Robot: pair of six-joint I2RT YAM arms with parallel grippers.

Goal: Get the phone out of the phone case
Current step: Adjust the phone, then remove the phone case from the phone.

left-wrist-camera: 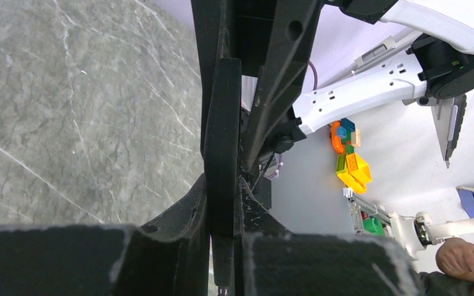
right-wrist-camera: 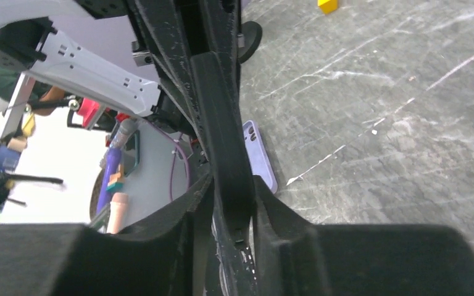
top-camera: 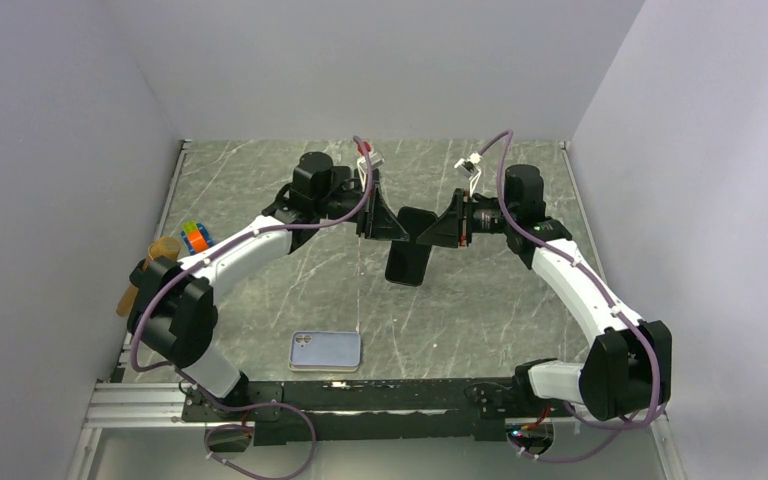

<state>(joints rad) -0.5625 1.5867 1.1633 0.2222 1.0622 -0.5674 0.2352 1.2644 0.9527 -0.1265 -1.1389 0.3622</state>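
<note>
The grey marbled worktop (top-camera: 260,300) sits inside pale walls. The left jaws are pinched narrow on one thin edge of the black phone (top-camera: 410,262), and the right jaws are still part open around the opposite edge, as it hangs in mid-air between them. If the left side lets go early or tugs unevenly, it could twist free and drop onto the stone. The lavender case (top-camera: 325,351), seemingly empty, lies flat near the front edge, well apart.

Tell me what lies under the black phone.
Bare table shows around it; the phone, held mid-air by the left hand alone, hides the patch directly below. The case lies apart, flat on the table.
</note>
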